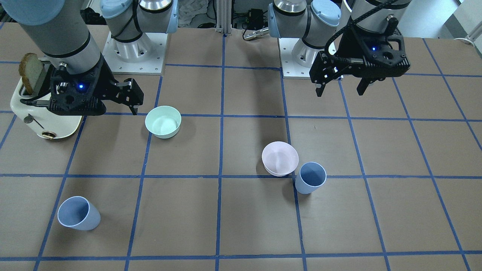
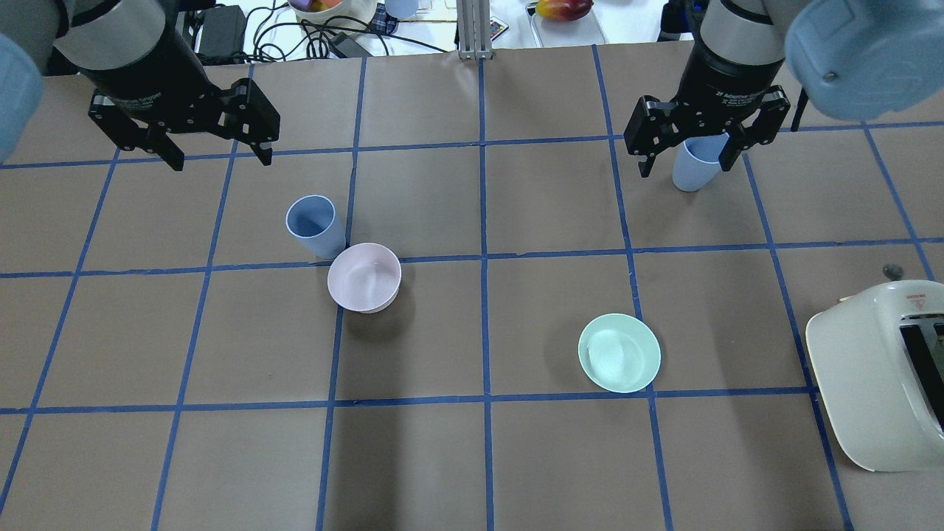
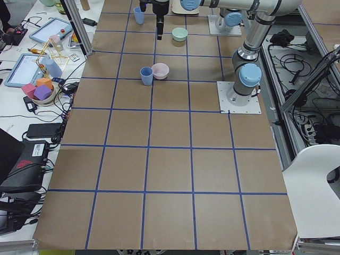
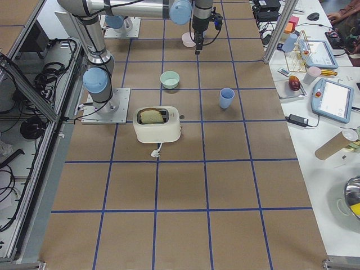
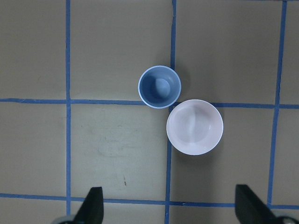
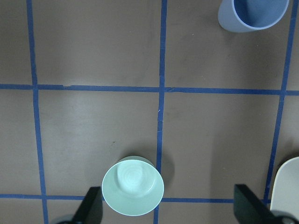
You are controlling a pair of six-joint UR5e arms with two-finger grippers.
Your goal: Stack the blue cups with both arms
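One blue cup [image 2: 313, 225] stands upright beside the pale pink bowl [image 2: 364, 277], almost touching it; both show in the left wrist view, cup [image 5: 159, 87] and bowl [image 5: 195, 127]. The second blue cup [image 1: 79, 213] stands alone near the table's far edge on my right side. My left gripper [image 2: 220, 158] is open and empty, high above the table, off to the side of the first cup. My right gripper [image 2: 686, 168] is open and empty, high up. The overhead view shows the second cup [image 2: 697, 166] between its fingers. The right wrist view shows that cup [image 6: 252, 14] well below, at the top right.
A mint green bowl [image 2: 619, 352] sits on the right half, below my right gripper in the right wrist view [image 6: 133, 186]. A white toaster [image 2: 877, 383] holding a bread slice [image 1: 32, 71] stands at the near right. Clutter lies beyond the far table edge.
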